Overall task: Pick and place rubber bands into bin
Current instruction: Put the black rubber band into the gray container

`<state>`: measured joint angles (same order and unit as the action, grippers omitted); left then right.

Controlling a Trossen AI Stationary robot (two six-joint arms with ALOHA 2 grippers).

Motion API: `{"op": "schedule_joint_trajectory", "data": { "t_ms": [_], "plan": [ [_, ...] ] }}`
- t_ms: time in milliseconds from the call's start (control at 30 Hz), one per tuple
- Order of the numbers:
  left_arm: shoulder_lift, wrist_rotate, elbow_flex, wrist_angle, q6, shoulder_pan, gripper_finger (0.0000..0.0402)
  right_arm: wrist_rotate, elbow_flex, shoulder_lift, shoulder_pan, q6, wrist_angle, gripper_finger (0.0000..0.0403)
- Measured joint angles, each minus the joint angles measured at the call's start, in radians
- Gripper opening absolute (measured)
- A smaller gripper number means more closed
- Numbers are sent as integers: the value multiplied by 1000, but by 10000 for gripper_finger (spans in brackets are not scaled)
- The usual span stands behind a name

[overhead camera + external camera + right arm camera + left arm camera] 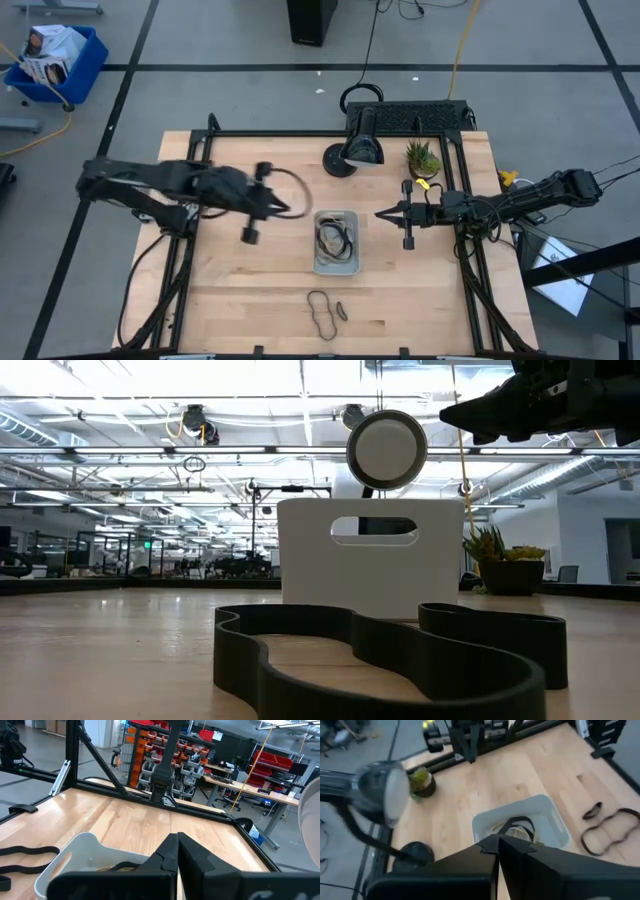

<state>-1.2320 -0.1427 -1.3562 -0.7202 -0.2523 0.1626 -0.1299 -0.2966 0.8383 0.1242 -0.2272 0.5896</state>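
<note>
Your counter [250, 290] carries everything here, so start with the widest hazard: the left gripper [300, 212] hangs above it, just beside the bin's near edge, with its fingers pressed together and nothing visibly between them. If you send it down like that you will only poke the wood or nudge a band away, so it needs to open before it descends.

The lamp [362, 148] stands behind the bin, its head leaning out over the counter. A wide swing of either arm could clip it and knock it towards the bin.

The bin [335, 262] sits between the two grippers, close to both, with a few bands [332, 237] lying tangled inside. It looks light; a gripper coming in low could catch the rim and slide or tip it, spilling what is already in.

The right gripper [381, 213] waits on the far side of the bin from the left one, closed and empty. With both tips so near the bin, moving them together risks a collision over it.

Two loose bands remain, in front of the bin and well away from either gripper: a long dark loop [320, 313] and a small one [342, 310] just beside it. They are thin, flat and floppy, so you could easily miss one or drag both together.
</note>
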Motion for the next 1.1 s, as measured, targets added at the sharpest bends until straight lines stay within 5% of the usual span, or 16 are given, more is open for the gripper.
{"op": "schedule_joint_trajectory", "data": {
  "t_ms": [200,500,767,1100],
  "plan": [
    [238,-19,115,41,42,68,8,0,0,0,0,-1,1,0],
    [548,-59,635,543,77,97,3,2,0,0,0,5,14,0],
    [685,40,951,838,72,76,2,3,0,0,0,5,21,0],
    [697,80,1242,1210,131,70,1,4,0,5,0,6,27,0]
  ]
}}
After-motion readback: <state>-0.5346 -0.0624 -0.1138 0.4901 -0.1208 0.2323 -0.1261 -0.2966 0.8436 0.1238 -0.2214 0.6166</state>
